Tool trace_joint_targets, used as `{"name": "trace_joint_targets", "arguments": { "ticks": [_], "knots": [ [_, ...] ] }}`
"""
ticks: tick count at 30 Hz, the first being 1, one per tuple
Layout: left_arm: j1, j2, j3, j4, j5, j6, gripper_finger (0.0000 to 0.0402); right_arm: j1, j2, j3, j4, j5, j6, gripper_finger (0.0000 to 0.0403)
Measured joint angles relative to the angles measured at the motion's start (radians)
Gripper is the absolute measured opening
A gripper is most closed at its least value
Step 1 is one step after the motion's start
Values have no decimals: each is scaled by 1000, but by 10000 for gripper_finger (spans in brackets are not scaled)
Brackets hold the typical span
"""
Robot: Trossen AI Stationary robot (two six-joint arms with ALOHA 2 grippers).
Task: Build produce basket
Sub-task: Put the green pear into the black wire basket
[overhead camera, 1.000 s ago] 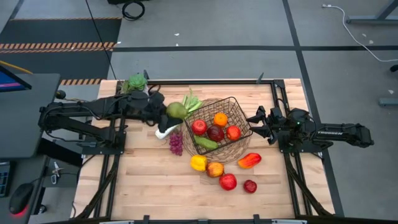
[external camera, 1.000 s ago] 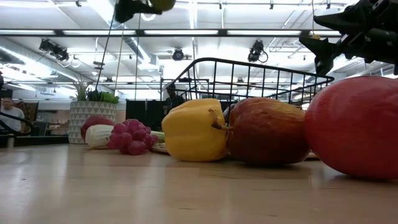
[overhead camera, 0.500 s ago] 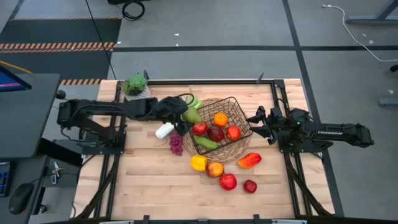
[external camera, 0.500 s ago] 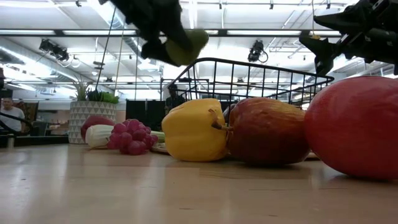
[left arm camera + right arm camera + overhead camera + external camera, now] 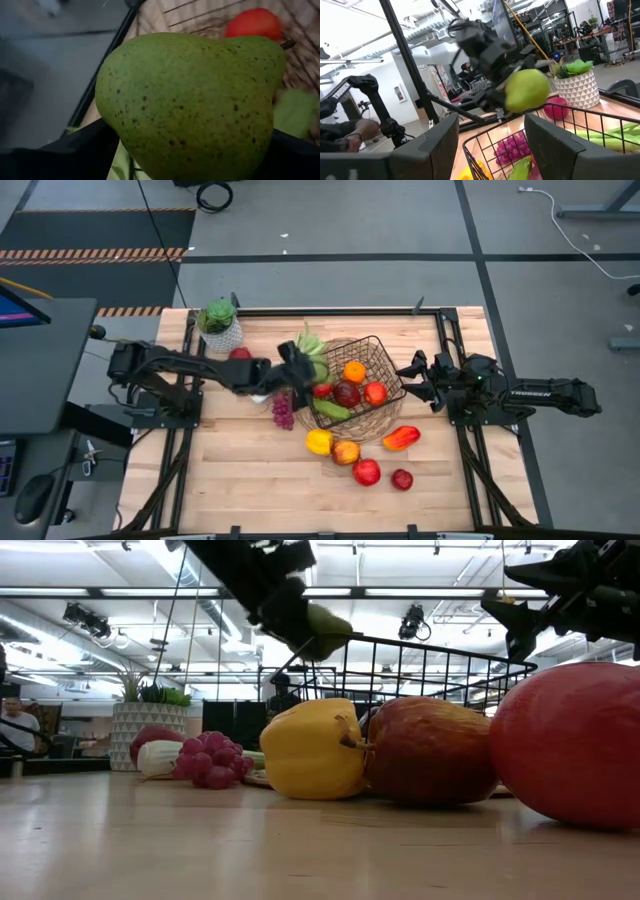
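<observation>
Produce spread across the wooden tabletop [image 5: 250, 470] up front, left hand [image 5: 300, 367] stretched out pinching the green pear [image 5: 192, 107] above the basket [image 5: 392, 372] rim, right hand [image 5: 412, 375] hovering part-spread beside it, workshop beyond.

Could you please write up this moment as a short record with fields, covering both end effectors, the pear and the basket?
left end effector: shut on the pear, raised at the basket's near-left rim
right end effector: waiting by the basket's right side, holding nothing
basket: holds an orange, red apples and a green vegetable
on the table: grapes, yellow pepper, more apples
</observation>
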State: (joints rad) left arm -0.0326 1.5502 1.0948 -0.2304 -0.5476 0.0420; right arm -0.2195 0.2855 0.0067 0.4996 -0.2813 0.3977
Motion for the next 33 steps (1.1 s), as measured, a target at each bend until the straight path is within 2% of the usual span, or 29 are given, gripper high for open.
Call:
{"name": "trace_joint_targets", "arguments": {
  "ticks": [9, 17, 26, 33],
  "knots": [
    [-64, 107, 2, 157, -12, 78, 346, 0, 7, 0, 1, 1, 0, 231],
    [-54, 206, 117, 82, 160, -27, 346, 0, 9, 0, 0, 1, 0, 231],
    [-48, 203, 193, 81, 168, -22, 346, 0, 9, 0, 0, 0, 0, 231],
    [29, 214, 210, 83, 172, 3, 346, 0, 9, 0, 0, 0, 0, 231]
  ]
}}
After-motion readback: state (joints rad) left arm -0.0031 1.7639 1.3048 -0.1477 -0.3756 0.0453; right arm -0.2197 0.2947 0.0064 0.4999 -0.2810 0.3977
